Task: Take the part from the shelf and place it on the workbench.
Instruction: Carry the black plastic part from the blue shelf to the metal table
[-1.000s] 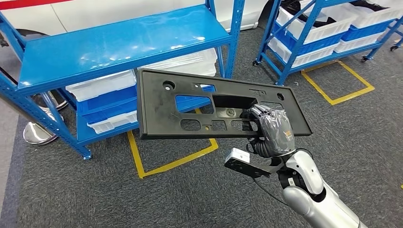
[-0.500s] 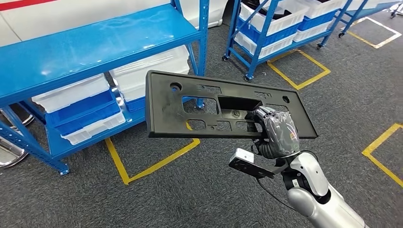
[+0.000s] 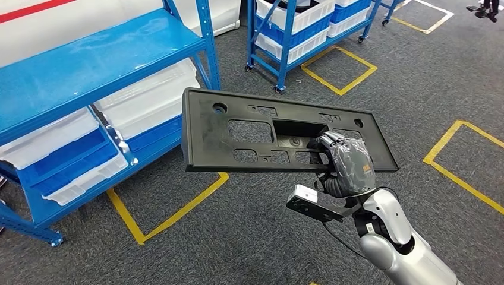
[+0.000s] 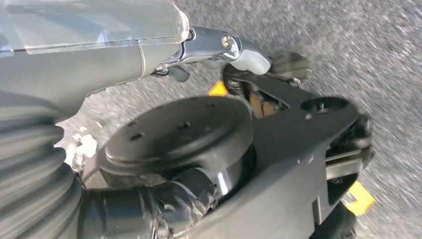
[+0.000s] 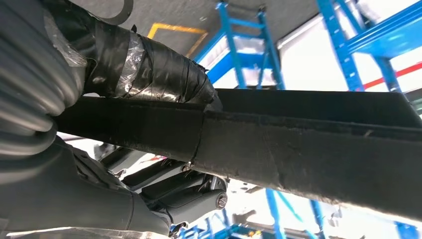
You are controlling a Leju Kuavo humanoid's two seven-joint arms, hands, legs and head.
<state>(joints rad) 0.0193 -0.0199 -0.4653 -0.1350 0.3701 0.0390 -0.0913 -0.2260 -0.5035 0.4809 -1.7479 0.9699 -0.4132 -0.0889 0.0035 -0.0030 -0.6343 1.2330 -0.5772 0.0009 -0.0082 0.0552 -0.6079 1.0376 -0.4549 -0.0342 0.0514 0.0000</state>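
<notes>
In the head view my right hand (image 3: pixel 347 166) grips the part (image 3: pixel 208 139), a long flat black plastic panel with several cut-outs, by its near edge towards its right end. The panel is held roughly level above the grey carpet, in front of the blue shelf (image 3: pixel 89 65). The right wrist view shows the panel's thick edge (image 5: pixel 308 149) with my taped dark fingers (image 5: pixel 149 69) wrapped over it. My left hand (image 4: pixel 124 219) appears in the left wrist view as a ribbed cover and a taped dark finger, and its pose is unclear.
The blue shelf holds white and blue bins (image 3: pixel 148 98) on its lower level. A second blue rack (image 3: pixel 297 24) with bins stands further back. Yellow tape squares (image 3: pixel 172 214) mark the grey carpet (image 3: pixel 416 89), which lies open to the right.
The whole view has swung to the right, so the shelf and racks have slid left in the picture. The panel stays in my right hand at the same place in view.
</notes>
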